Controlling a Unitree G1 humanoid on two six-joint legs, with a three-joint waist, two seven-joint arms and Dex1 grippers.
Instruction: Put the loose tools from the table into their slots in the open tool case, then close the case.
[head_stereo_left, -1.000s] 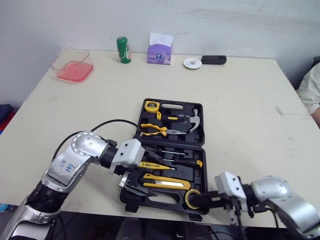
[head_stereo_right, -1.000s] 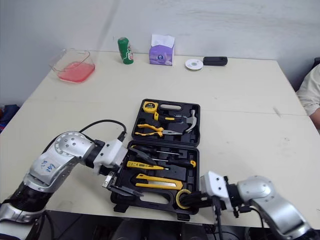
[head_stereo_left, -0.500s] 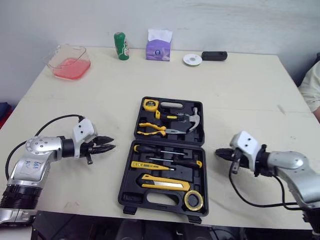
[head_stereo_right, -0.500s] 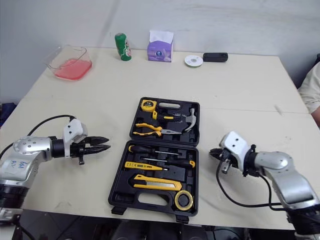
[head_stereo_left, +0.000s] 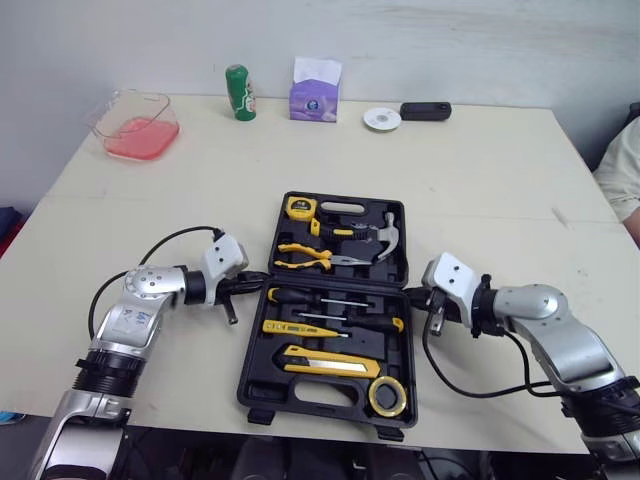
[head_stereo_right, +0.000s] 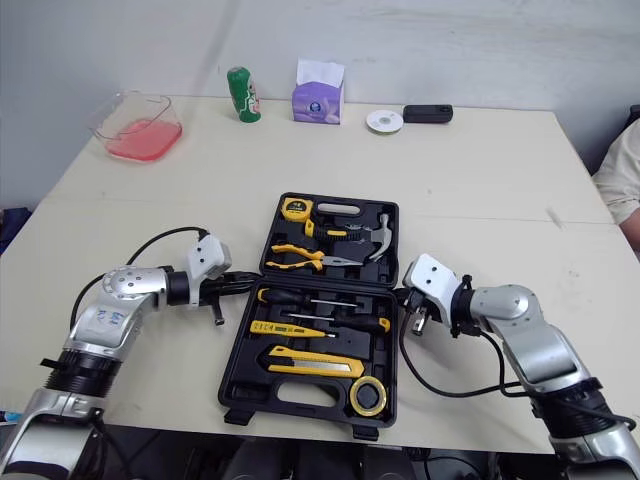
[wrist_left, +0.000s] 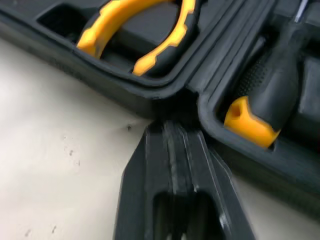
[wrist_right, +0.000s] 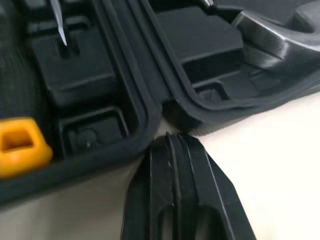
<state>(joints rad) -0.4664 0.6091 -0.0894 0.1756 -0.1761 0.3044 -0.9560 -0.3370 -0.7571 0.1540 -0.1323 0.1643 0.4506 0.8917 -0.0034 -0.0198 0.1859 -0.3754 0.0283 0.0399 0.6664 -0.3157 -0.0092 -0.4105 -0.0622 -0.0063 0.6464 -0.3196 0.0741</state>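
Both of my claws are now sitting at the hinge line of the tool case (head_stereo_left: 262, 396), having come in from well out on the surface (head_stereo_left: 480, 200) half a second ago.

Left claw (head_stereo_left: 258, 283): the fingers are pressing together and holding nothing. The tip is resting in the notch between the two halves, on the case's left side.

Tool case: it is lying open mid-surface.
- The far half is carrying a tape measure (head_stereo_left: 299, 209), pliers (head_stereo_left: 305, 258) and a hammer (head_stereo_left: 385, 238).
- The near half is carrying two screwdrivers (head_stereo_left: 335, 300), a yellow tester (head_stereo_left: 300, 329), a utility knife (head_stereo_left: 330, 364) and a tape roll (head_stereo_left: 386, 397).

Right claw (head_stereo_left: 410, 294): the fingers are pressing together and gripping nothing. The tip is sitting at the matching notch on the case's right side.

Standing along the far edge, well apart from the case: a pink tray (head_stereo_left: 140, 125), a green can (head_stereo_left: 237, 93), a tissue box (head_stereo_left: 315, 92), a white disc (head_stereo_left: 381, 119) and a black device (head_stereo_left: 425, 110).
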